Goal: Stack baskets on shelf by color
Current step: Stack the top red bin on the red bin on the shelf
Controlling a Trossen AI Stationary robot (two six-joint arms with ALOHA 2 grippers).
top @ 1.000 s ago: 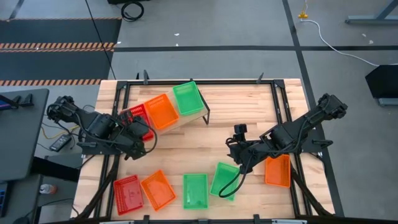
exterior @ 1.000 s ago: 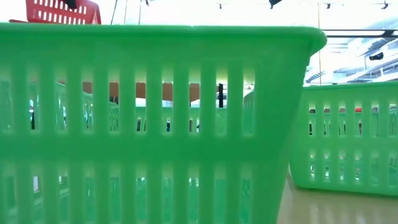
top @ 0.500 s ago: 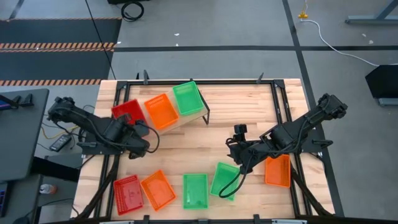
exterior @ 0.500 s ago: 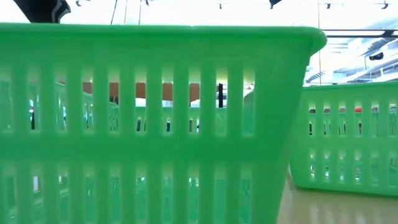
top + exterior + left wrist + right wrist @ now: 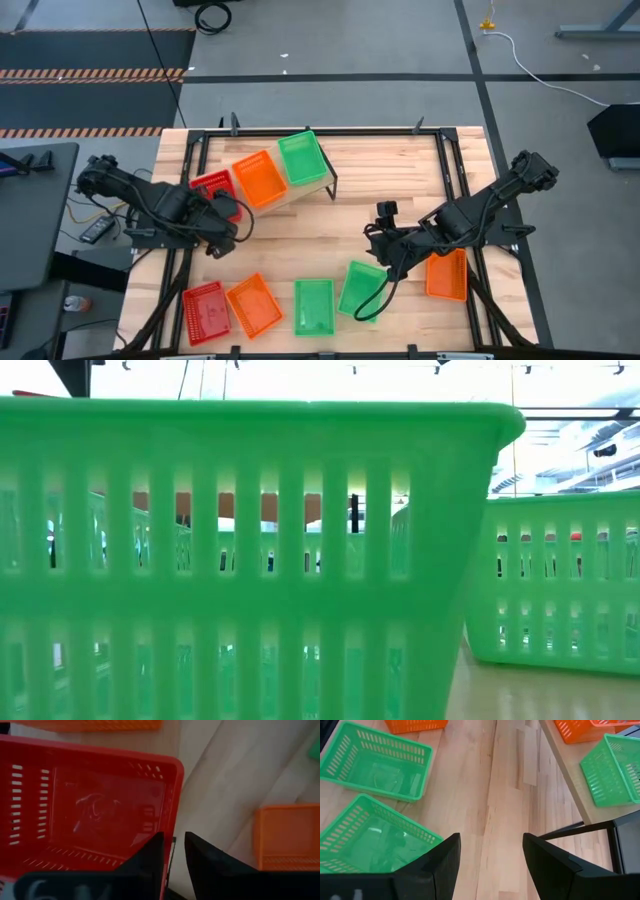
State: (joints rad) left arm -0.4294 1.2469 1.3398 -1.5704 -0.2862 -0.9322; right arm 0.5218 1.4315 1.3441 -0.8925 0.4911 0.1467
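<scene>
on the long pale wooden shelf (image 5: 318,192) at the far side of the slatted wooden tabletop (image 5: 300,240): a red plastic mesh basket (image 5: 212,186) at the left end, an orange plastic mesh basket (image 5: 262,177) in the middle, a green plastic mesh basket (image 5: 302,158) at the right end. left gripper (image 5: 222,206) at the near edge of that red basket, fingers (image 5: 150,855) slightly parted and no longer clenched on its rim, seen close in the left wrist view with the red basket wall (image 5: 172,815) running between them.

along the near side of the tabletop, from left to right: a second red mesh basket (image 5: 205,310), a second orange mesh basket (image 5: 254,303), a second green mesh basket (image 5: 313,305), a third green mesh basket (image 5: 362,289) turned askew, and a third orange mesh basket (image 5: 446,275) partly under the right arm. low view almost filled by the wall of one green basket (image 5: 250,560), with another green one (image 5: 560,580) just to its right.

right gripper (image 5: 384,252) above the far edge of the askew green basket, fingers (image 5: 442,857) spread wide and released, grasping nothing; bare wood between them in the right wrist view, two green baskets (image 5: 375,757) beside.
</scene>
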